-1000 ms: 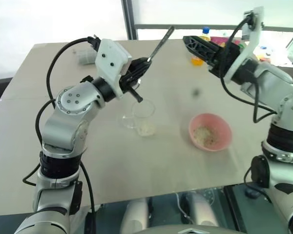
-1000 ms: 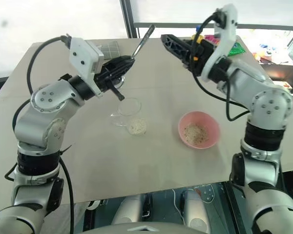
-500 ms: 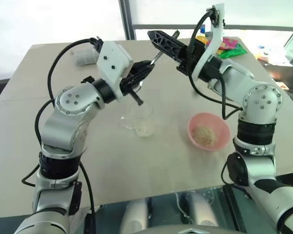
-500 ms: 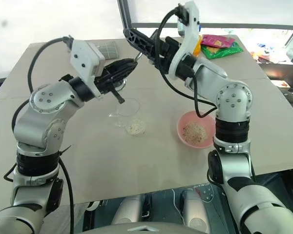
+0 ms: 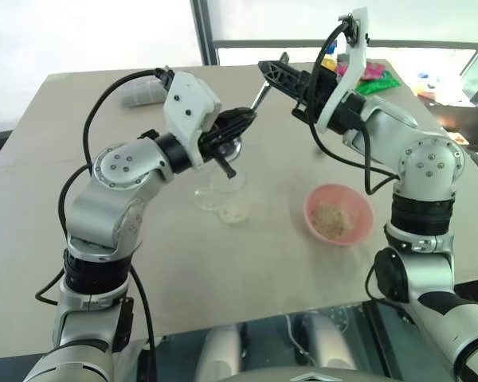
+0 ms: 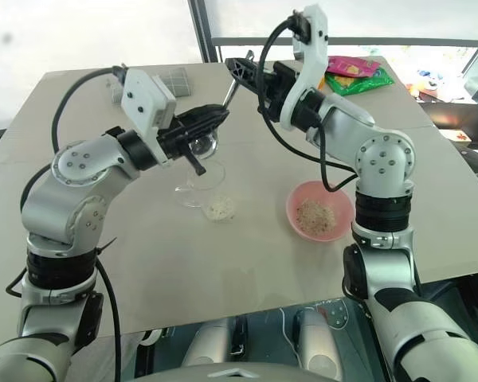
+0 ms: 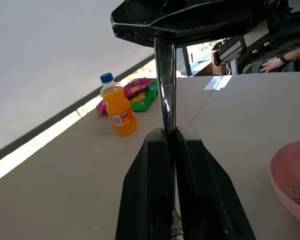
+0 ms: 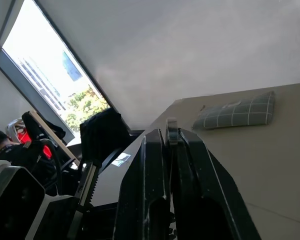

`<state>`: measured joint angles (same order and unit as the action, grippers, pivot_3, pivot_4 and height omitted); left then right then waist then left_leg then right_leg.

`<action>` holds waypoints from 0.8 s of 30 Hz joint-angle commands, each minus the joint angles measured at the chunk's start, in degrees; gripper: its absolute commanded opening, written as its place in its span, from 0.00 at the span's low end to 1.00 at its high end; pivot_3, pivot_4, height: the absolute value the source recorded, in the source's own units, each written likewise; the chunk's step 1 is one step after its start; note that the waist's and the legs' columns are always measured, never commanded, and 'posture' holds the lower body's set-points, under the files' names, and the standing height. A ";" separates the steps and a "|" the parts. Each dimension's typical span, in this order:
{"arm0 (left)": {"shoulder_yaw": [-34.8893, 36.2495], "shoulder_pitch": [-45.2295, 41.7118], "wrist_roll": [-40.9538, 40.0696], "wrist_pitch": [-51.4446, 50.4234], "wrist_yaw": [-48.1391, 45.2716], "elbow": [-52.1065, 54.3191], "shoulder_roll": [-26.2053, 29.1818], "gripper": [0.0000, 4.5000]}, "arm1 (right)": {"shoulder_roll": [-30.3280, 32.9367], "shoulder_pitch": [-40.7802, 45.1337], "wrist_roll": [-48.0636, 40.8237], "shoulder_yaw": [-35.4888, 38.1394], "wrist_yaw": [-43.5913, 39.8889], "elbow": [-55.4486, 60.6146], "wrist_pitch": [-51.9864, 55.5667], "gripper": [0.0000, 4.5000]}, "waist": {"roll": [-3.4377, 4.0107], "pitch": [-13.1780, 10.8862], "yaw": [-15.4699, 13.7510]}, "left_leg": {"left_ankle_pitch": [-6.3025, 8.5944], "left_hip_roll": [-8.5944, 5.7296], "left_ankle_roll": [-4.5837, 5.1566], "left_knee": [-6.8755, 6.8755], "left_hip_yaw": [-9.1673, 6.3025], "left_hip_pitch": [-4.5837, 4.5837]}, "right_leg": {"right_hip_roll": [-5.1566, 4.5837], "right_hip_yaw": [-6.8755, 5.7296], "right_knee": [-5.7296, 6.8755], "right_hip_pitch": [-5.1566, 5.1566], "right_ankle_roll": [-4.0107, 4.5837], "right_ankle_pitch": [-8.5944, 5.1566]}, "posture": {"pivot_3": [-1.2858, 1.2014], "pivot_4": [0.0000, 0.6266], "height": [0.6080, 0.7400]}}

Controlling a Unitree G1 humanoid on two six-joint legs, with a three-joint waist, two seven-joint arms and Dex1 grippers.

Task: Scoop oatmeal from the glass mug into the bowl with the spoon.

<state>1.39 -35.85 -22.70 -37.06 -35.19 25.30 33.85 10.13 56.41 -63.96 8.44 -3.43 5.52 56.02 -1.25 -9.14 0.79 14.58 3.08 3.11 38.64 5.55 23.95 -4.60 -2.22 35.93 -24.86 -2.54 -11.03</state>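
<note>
A: Spoon (image 6: 231, 90) status?
B: Clamped at both ends: left gripper (image 6: 217, 119) low on the handle, right gripper (image 6: 237, 67) at the tip, above the glass mug (image 6: 204, 185).
A: Containers?
B: Oatmeal (image 6: 313, 215) is seen in the bowl (image 6: 340, 228), 3 o'clock of the mug.

Surface (image 6: 247, 263): pale beige top, wide and matte, running back to a window wall.
Orange bottle (image 7: 118, 105): clear plastic, orange drink inside, blue cap, small label — upright near the far edge.
Snack packets (image 6: 352, 73): one pink, one green, lying flat and touching each other, just beside the bottle at the far right.
Checked cloth (image 8: 236, 115): grey-green with a pale grid, folded into a small pad — it lies flat at the far left, well apart from the packets.
Window frame (image 5: 204, 32): dark upright post behind the far edge, bright daylight on both sides.
</note>
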 commanded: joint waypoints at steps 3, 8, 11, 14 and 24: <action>2.26 -1.61 0.71 0.80 2.23 1.83 0.54 0.34 | 0.00 1.65 -2.21 3.25 1.08 -0.11 0.12 0.00 | 0.00 0.00 -0.04 | 0.00 0.00 0.00 0.00 0.00 0.00 | 0.00 0.00 0.00 0.00 0.00 0.00 | 0.52 0.24 1.00; 8.22 2.25 -4.89 -1.52 3.68 6.51 -0.38 0.67 | 1.10 4.76 -5.95 9.08 5.34 -3.27 -0.84 0.00 | 0.01 -0.01 0.00 | 0.00 0.00 0.00 0.00 0.01 0.01 | -0.01 0.00 -0.01 0.00 0.00 0.00 | 0.52 0.24 1.00; 14.71 7.72 -10.01 -4.69 2.45 7.48 1.36 0.67 | 1.97 7.27 -9.25 13.13 9.76 -5.13 -1.58 0.00 | 0.03 -0.02 0.22 | -0.01 0.03 -0.02 -0.05 0.00 0.01 | -0.01 0.03 0.01 -0.07 0.00 0.00 | 0.52 0.24 1.00; 19.34 13.07 -11.42 -4.37 1.36 6.16 3.48 0.67 | 2.89 7.88 -11.14 15.70 12.99 -5.95 -1.97 0.00 | 0.04 -0.02 0.19 | -0.04 0.07 -0.07 -0.17 0.01 -0.01 | 0.05 0.00 0.02 -0.12 0.01 0.00 | 0.52 0.24 1.00; 23.97 38.29 -1.21 12.59 5.73 8.54 -3.51 0.67 | 9.46 -0.66 -12.32 23.56 23.19 -10.56 -2.60 0.00 | 0.04 -0.02 -0.07 | -0.03 0.00 -0.07 -0.20 0.11 0.02 | -0.12 0.01 -0.11 -0.07 0.02 0.00 | 0.52 0.24 1.00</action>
<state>24.17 1.74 -25.96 -28.79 -31.04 31.31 30.75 18.37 55.64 -74.94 30.27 18.82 -6.13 54.51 -1.21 -9.15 0.72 14.56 3.07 3.08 38.44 5.65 23.99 -4.72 -2.21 35.82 -24.94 -2.52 -11.03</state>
